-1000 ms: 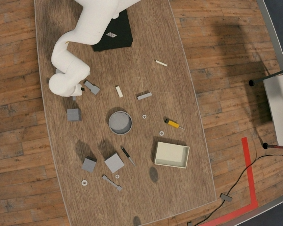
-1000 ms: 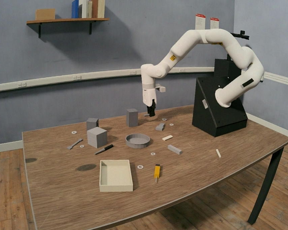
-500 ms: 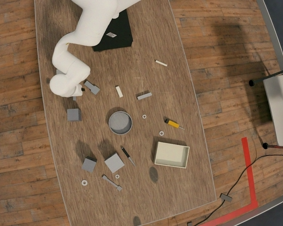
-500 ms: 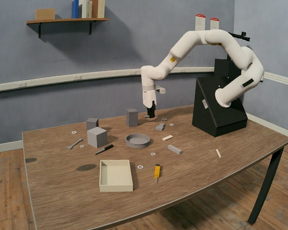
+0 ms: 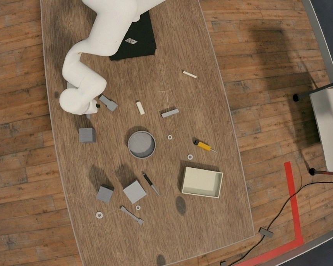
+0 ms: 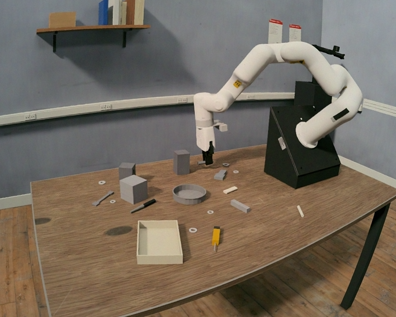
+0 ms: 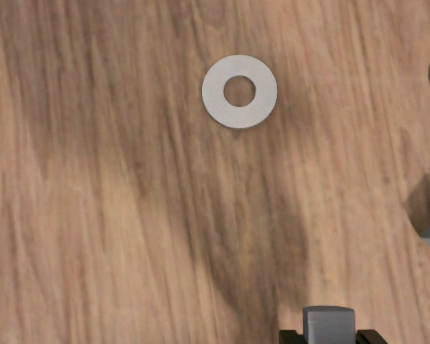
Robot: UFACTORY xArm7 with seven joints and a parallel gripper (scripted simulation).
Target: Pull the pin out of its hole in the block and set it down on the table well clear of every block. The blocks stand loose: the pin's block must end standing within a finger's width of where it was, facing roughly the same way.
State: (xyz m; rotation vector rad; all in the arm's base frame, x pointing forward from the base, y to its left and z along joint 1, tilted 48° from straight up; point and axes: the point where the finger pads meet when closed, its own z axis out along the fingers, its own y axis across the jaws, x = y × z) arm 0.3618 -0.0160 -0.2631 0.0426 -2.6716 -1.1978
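My gripper is shut on the grey pin and holds it level, low over the table near the far edge. In the wrist view the pin's end shows between the black fingertips at the bottom edge. From above, the arm's wrist hides most of the gripper, and only the pin's tip sticks out. The tall grey block stands upright a short way from the pin, apart from it; it also shows in the top view.
A white washer lies on the table ahead of the pin. A stepped grey piece lies beside the gripper. A round dish, two more grey blocks and a cream tray lie further off.
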